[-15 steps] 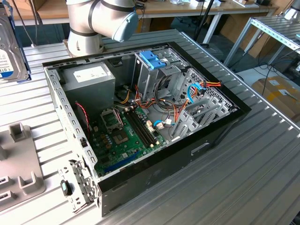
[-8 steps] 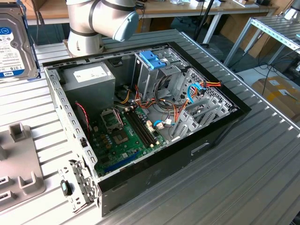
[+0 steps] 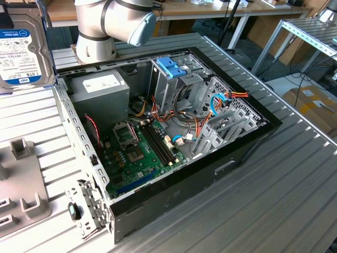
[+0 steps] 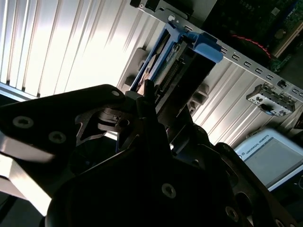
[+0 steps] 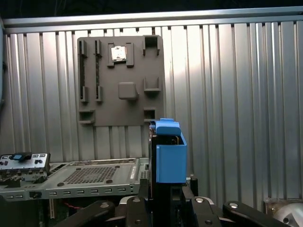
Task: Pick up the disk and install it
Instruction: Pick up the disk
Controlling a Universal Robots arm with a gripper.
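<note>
Jaws are clamped on our flat grey metal disk (image 5: 169, 158) with light-blue plastic rails, and we see it poking out from between them.

The disk (image 3: 22, 50) is grey metal with a white-and-blue label; its carrier rails (image 5: 169, 151) are light blue. The end effector (image 5: 161, 201) is black. The tabletop (image 3: 295, 174) is silvery with ribbed stripes. The computer case (image 3: 221, 168) is black outside and holds a green motherboard (image 3: 139, 153), a blue latch (image 3: 171, 66) and red, orange and yellow wires (image 3: 238, 95). The fixture plate (image 5: 120, 80) is plain grey.
</note>
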